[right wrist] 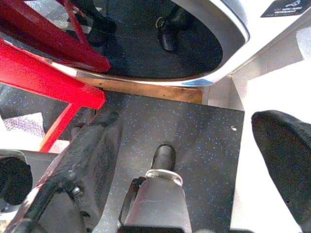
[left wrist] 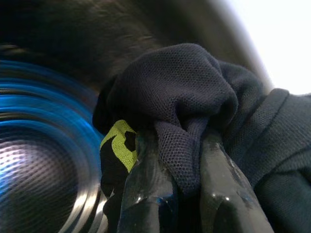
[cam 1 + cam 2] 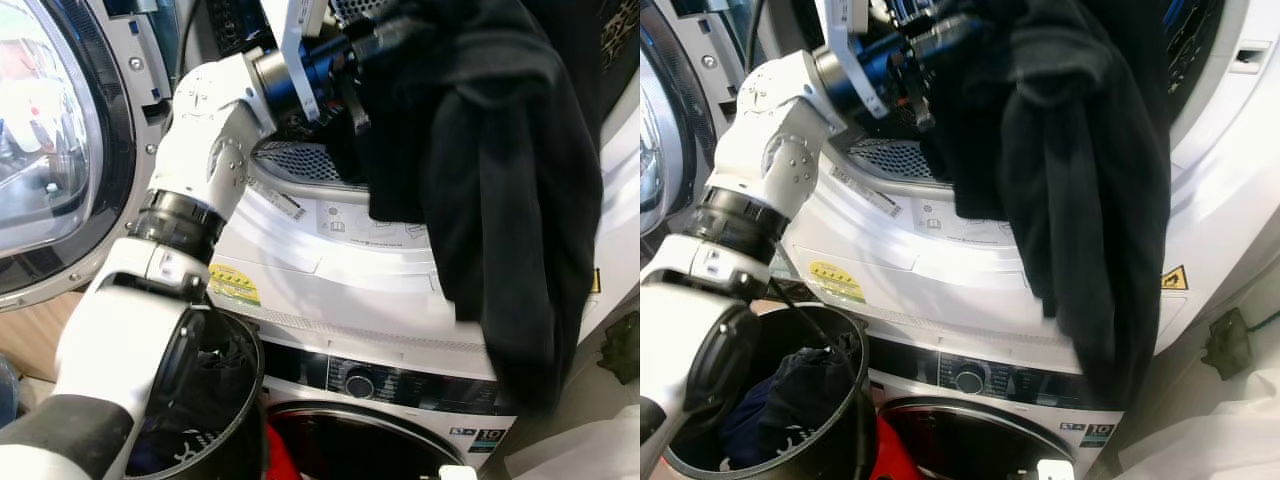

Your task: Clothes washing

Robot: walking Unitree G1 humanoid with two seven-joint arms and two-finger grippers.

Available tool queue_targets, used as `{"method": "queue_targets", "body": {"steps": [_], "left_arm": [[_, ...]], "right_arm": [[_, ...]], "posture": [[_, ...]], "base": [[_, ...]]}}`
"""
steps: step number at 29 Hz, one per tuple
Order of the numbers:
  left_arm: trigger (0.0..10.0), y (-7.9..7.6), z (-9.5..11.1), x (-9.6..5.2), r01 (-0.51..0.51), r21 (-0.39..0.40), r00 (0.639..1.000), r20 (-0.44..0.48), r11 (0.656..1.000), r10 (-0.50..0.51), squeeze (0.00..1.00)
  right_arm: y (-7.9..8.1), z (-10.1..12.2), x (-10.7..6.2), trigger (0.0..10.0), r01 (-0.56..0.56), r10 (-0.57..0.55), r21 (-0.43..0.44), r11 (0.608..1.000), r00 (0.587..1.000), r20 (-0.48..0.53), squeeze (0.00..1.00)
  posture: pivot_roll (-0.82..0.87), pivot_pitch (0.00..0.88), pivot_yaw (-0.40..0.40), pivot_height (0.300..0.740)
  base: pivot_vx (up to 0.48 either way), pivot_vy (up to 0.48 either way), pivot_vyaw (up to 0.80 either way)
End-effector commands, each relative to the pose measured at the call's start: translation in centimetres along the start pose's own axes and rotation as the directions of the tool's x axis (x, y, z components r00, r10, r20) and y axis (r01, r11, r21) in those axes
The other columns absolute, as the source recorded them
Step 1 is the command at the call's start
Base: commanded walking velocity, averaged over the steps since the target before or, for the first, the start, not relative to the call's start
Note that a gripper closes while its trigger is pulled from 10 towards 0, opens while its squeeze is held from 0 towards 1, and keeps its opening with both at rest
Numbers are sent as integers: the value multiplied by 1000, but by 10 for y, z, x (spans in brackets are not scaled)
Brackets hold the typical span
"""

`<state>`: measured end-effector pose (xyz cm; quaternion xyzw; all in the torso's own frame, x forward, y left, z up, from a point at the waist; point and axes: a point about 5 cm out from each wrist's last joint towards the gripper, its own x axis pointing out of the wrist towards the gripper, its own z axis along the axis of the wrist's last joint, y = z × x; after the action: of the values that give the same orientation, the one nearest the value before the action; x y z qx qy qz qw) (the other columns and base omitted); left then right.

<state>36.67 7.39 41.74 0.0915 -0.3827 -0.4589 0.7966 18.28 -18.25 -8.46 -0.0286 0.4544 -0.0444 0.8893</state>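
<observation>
A: Left gripper [image 2: 177,194] is clamped on the black garment [image 3: 500,200], right at the upper machine's drum opening [image 3: 300,160]. Most of it hangs below the claw.

B: Push deeper before letting go (that hanging tail could snag the rim). Right gripper [image 1: 194,160] hangs idle, fingers apart.
</observation>
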Motion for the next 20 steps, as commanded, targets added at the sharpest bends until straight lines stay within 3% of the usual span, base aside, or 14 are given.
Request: {"method": "queue_targets", "body": {"steps": [1,3,5,7,8,12,20], "left_arm": [[0,18,21,3,-136,104,990,48,985,131,0],[0,33,22,-1,-284,133,959,30,950,282,0],[0,35,7,-3,-300,144,947,-79,943,313,0],[0,19,-21,-6,-162,132,956,-223,978,189,0],[0,19,-21,-6,-162,132,956,-223,978,189,0],[0,-3,-52,-12,-23,142,935,-348,990,72,0],[0,-21,-67,-11,67,82,926,-375,994,-31,0]], "right_arm": [[0,-1,0,10000,6,-6,19,1000,1000,-1,0],[-2,-4,-1,10000,9,-9,19,1000,1000,-5,0],[-3,-6,-1,10000,11,-11,18,1000,1000,-11,0],[-3,-8,-2,10000,15,-14,21,1000,1000,-14,0],[-3,-8,-2,10000,15,-14,21,1000,1000,-14,0],[-4,-9,-2,10000,24,-23,33,999,1000,-14,0],[-7,-11,-3,10000,35,-35,48,998,999,-6,0]], "posture": [[13,0,74,740],[11,0,75,740],[2,0,80,740],[-9,0,84,740],[-9,0,84,740],[-23,0,88,740],[-53,0,97,740]], "base": [[0,0,0],[0,0,0],[0,0,0],[0,0,0],[0,0,0],[0,0,0],[0,0,0]]}}
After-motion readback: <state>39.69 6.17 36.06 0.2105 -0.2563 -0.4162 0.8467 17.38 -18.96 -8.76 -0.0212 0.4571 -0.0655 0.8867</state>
